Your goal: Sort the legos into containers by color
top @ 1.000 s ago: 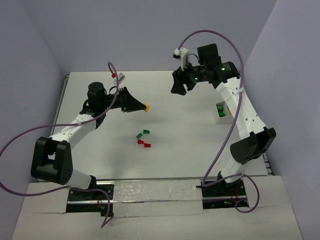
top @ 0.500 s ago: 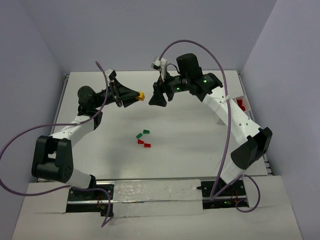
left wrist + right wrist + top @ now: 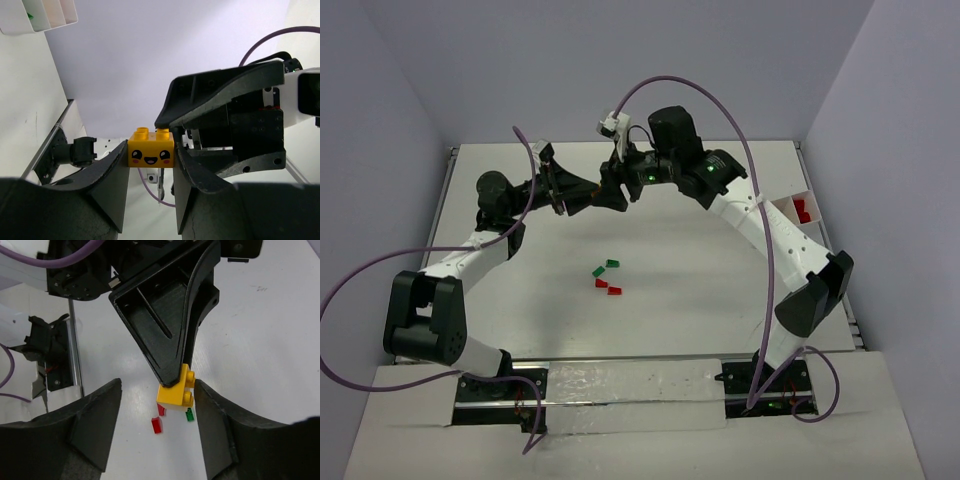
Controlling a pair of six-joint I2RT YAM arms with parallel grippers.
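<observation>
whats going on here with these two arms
The left gripper is shut on a yellow smiley-face brick, held up above the table. The right gripper is open, fingers either side of that brick without touching it, likely a handover. Loose red and green legos lie below; the white tray sits at the right edge.

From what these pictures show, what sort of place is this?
Probably a robotics test cell: a white table boxed in by plain walls, left arm and right arm bolted at its near edge, toy bricks, a sorting tray.
</observation>
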